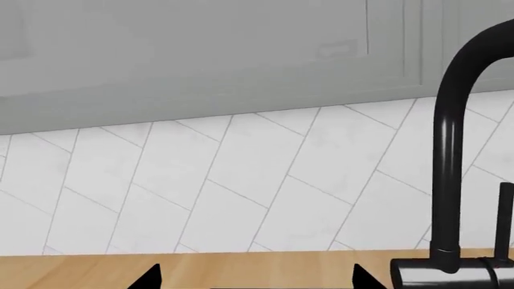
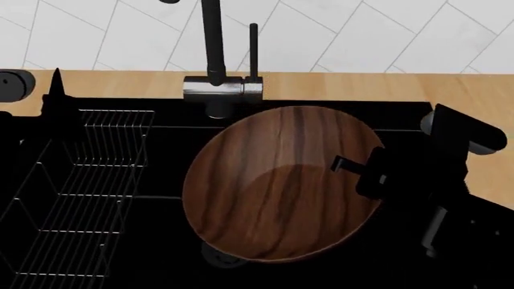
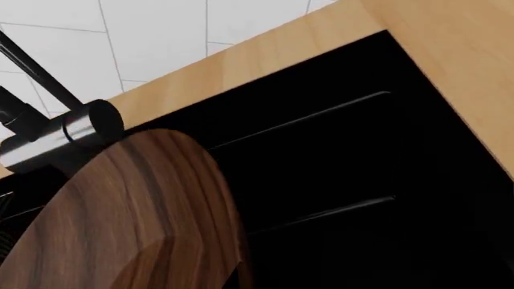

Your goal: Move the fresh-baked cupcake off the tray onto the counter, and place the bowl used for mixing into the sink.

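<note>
The bowl [image 2: 277,183] lies nearest the head camera, tilted over the sink [image 2: 161,211], its rim reaching almost to the base of the faucet [image 2: 216,72] and its lower edge overlapping the round drain [image 2: 221,256]. The right gripper [image 2: 357,171] meets the bowl at the rim on the side away from the wire rack [image 2: 80,192]; one dark finger [image 2: 347,164] lies over the inner wall of the bowl, and the gripper is clamped narrowly on that rim. In the right wrist view the bowl [image 3: 129,223] fills the near field, with the sink [image 3: 337,180] behind it and the counter [image 3: 449,54] bordering the basin. The left gripper [image 1: 255,278] shows in the left wrist view only as two dark fingertips [image 1: 148,277] set wide apart, holding nothing, above the counter [image 1: 241,265] beside the faucet [image 1: 449,180]. The tiled wall [image 1: 241,180] stands behind the faucet. The wire rack sits inside the sink on the far side of the bowl from the right gripper. The cupcake and the tray appear in no view.
</note>
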Available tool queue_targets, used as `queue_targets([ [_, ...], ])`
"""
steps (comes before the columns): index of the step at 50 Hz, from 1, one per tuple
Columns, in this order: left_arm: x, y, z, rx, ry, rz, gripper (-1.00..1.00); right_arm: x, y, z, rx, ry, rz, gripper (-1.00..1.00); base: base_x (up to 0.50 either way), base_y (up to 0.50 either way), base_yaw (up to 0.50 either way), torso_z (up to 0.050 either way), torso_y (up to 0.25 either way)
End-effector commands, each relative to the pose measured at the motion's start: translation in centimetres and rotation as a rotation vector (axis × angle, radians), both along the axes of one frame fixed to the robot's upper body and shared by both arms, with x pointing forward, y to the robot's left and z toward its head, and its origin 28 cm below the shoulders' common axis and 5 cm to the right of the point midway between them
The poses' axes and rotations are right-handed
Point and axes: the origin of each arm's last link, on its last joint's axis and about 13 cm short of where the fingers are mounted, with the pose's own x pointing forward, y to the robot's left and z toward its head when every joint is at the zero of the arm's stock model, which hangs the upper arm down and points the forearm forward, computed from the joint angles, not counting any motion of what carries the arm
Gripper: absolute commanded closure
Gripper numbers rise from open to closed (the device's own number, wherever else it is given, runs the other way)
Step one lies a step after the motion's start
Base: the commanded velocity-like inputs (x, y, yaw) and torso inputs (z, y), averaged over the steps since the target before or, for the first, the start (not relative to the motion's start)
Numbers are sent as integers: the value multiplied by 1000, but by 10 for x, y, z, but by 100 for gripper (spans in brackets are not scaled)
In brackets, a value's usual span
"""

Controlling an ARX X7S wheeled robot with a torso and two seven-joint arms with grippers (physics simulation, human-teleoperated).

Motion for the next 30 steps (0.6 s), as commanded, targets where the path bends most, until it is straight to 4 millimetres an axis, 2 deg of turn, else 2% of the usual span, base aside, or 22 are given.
queue_targets([
  [1,0,0,1,3,-1,3,-100,5,2,-15,9,24,2,100,0,0,0,0,0],
  [30,0,1,-1,6,4,5,-100,5,4,-60,52,102,-5,100,0,0,0,0,0],
])
